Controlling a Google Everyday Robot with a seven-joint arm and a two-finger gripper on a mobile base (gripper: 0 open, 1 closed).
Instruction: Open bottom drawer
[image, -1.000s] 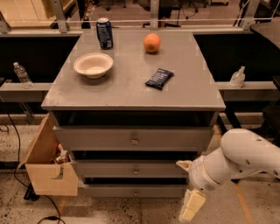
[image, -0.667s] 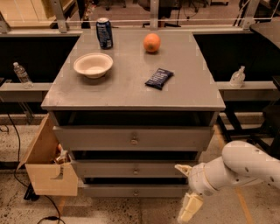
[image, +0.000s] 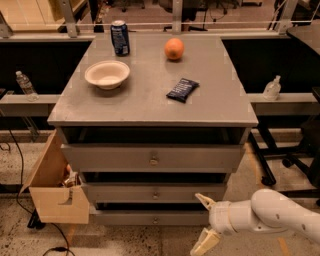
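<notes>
The gripper (image: 204, 222) hangs low at the near right, its two pale fingers spread wide and empty, pointing left. Near it, to the left, is the small round knob (image: 155, 220) of the bottom drawer (image: 125, 218), which is shut. The front looks rigid. The knob, probably slick metal, is the only hold, so the pinch must be centred.

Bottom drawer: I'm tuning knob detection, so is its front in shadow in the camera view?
Camera view: the bottom drawer front is evenly lit, its knob visible; a dark shadow band sits just above it; the open gripper, pale and bright, hovers by its right end.
</notes>
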